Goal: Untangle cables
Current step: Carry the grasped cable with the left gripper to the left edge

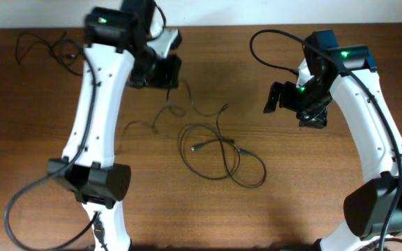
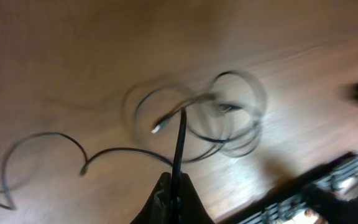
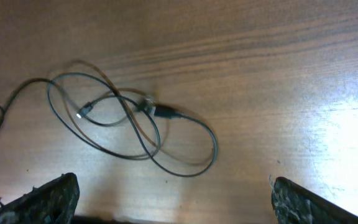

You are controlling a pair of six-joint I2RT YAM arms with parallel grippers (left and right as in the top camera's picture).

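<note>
clamping one strand of the cables [image 3: 157,112], left hand [image 2: 174,183]; right hand [image 3: 173,196] spread nearby.

This is looking like a robotics lab workbench. Two white robot arms [image 1: 102,90] are standing over a brown wooden table [image 1: 292,202].

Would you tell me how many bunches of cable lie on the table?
2: loose loops at the middle and a bunch at the far left corner; more may hide under the arms.
</note>
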